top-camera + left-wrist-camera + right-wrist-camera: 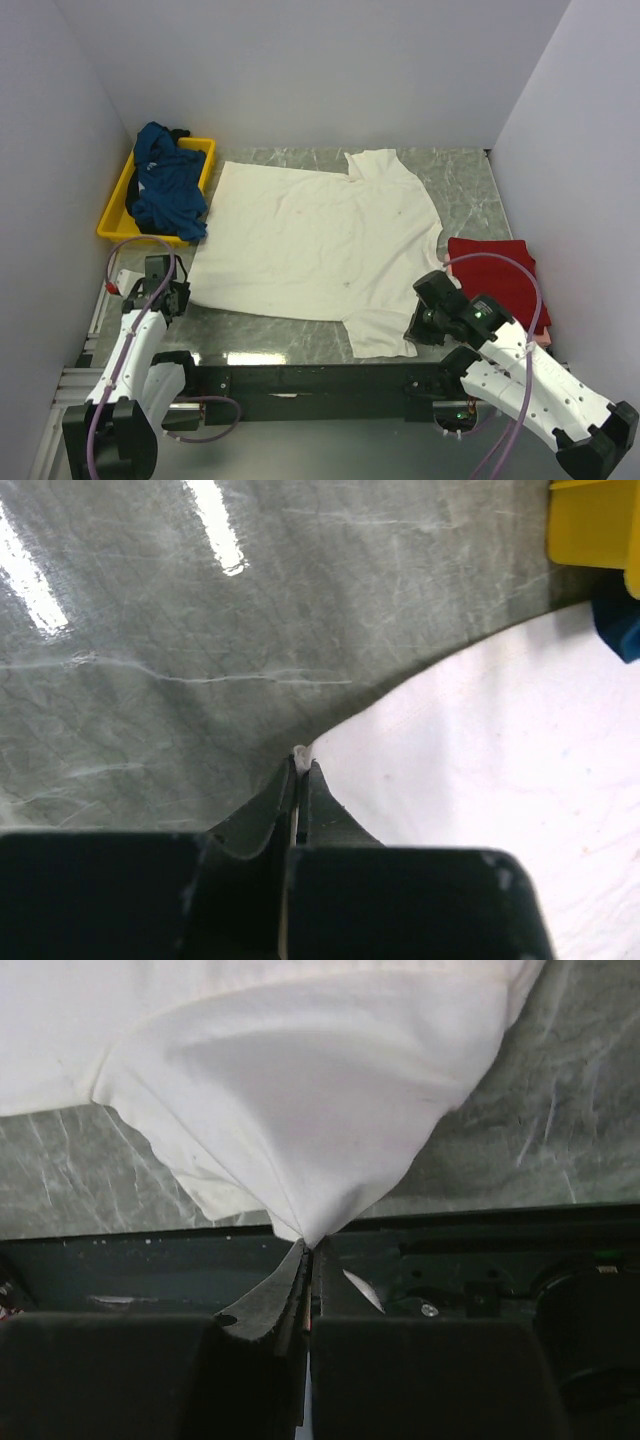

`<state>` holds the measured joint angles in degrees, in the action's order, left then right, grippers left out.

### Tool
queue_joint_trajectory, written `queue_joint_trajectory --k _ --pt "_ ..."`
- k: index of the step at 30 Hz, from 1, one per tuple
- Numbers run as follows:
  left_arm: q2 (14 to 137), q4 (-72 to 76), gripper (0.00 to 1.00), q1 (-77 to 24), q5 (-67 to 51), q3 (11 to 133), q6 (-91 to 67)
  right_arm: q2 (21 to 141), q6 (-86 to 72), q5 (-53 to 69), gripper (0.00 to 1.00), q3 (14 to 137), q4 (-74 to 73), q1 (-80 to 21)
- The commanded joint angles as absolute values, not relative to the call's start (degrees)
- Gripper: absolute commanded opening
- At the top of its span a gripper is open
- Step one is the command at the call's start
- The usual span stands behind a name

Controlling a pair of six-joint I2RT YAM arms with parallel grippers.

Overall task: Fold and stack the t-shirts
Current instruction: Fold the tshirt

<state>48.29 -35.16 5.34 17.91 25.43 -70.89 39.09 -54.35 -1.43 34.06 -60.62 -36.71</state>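
A cream-white t-shirt lies spread flat across the middle of the table. My left gripper is shut on its near left corner, low on the table. My right gripper is shut on its near right corner and holds that corner lifted over the table's front edge, the cloth hanging in a cone. A dark teal-blue t-shirt lies crumpled in the yellow tray. A folded red t-shirt lies at the right, on a pale pink one whose edge just shows.
The yellow tray stands at the back left, its corner also in the left wrist view. White walls close in the back and both sides. A black rail runs along the table's front edge.
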Motion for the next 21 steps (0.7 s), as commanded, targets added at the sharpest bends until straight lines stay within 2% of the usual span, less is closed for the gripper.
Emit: queue_joint_trajectory --k 1,5,9,17,21 --pt "46.50 -34.99 0.01 5.19 19.42 26.72 -68.48 36.65 -54.32 -0.79 0.00 36.64 -65.65 -36.39" --pt "48.33 -31.83 0.01 4.40 18.99 30.39 -64.88 37.17 -53.44 -2.98 0.00 40.42 -65.23 -36.39" --pt "57.62 -30.50 0.01 1.94 19.68 36.55 -63.37 41.47 -51.77 -4.83 0.00 43.15 -58.46 -36.21" --pt "76.53 -31.64 0.01 -4.31 24.17 51.75 -64.16 62.56 -45.28 -9.32 0.00 51.05 -44.23 -31.30" --pt "85.75 -31.73 0.01 -4.39 24.96 57.03 -63.46 71.26 -40.97 -4.67 0.00 56.49 -38.59 -25.50"
